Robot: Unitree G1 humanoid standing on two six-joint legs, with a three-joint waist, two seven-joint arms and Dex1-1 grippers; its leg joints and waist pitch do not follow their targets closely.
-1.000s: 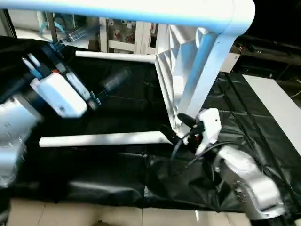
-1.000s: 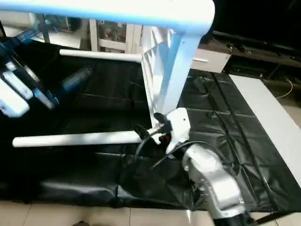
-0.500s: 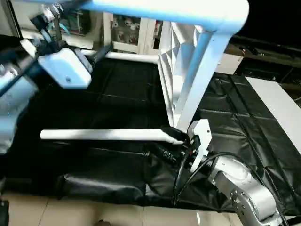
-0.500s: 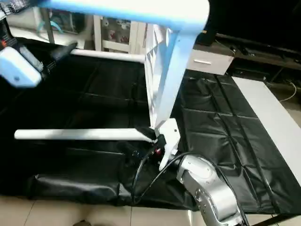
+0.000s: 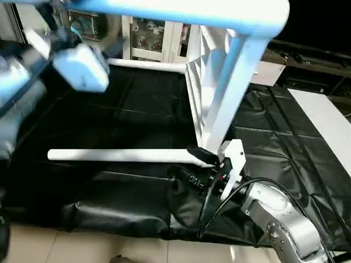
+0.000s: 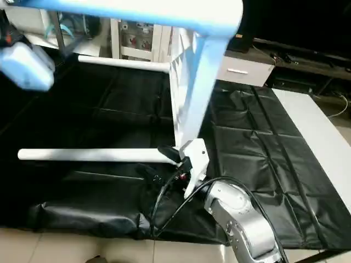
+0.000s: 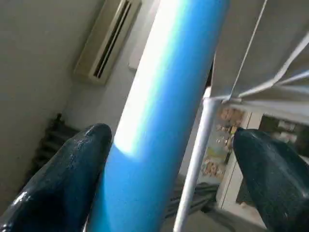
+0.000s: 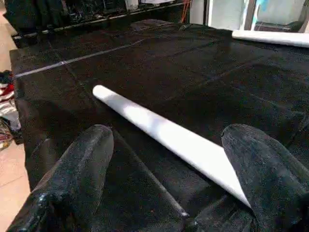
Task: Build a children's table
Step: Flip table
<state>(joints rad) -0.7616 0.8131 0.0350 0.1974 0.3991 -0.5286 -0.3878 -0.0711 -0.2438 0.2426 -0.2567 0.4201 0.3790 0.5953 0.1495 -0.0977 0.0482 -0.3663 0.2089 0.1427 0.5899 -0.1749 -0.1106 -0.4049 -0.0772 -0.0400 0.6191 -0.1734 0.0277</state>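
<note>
**Steadying the upended table, legs already in**

Your left hand [image 7: 164,159] hangs wide around the raised leg [image 5: 181,11], not gripping. The tabletop [image 5: 198,71] stands on edge on the worktop [image 5: 137,109]. Your right hand [image 8: 164,159] gapes over the low leg [image 5: 120,156]; grip it next.

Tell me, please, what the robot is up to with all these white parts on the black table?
The robot is putting together a children's table. The white top stands on edge on the black-covered work table, with legs already fitted. The right pincer, open, sits at the near leg where it meets the top's lower corner, without clamping it. The left pincer, also open, is raised to the upper leg, which passes between its fingers.
</note>
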